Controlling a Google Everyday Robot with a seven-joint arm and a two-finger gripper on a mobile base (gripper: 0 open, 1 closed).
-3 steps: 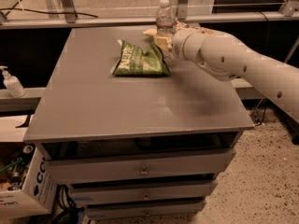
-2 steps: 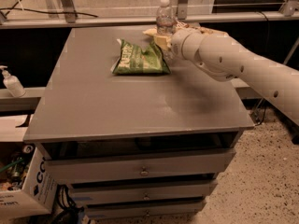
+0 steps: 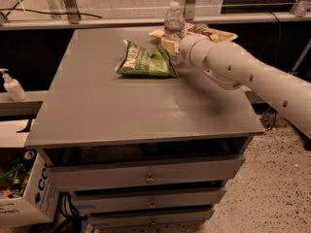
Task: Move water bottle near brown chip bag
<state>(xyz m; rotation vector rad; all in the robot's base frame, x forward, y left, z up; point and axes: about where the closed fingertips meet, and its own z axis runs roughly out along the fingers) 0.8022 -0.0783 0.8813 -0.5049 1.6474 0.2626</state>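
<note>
While the water bottle [image 3: 173, 19] is standing upright just behind the green chip bag [image 3: 146, 62], the end effector [image 3: 170, 45] is sitting at its base, grip state cannot tell; moving it toward the brown chip bag [image 3: 216, 34] is already done.

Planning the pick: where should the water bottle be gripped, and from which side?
Grip the water bottle around its mid body, level, from the view's right: it stands upright in front of the brown chip bag, and the green chip bag lies close on its left. The hand sits low beside it on that right side.
</note>
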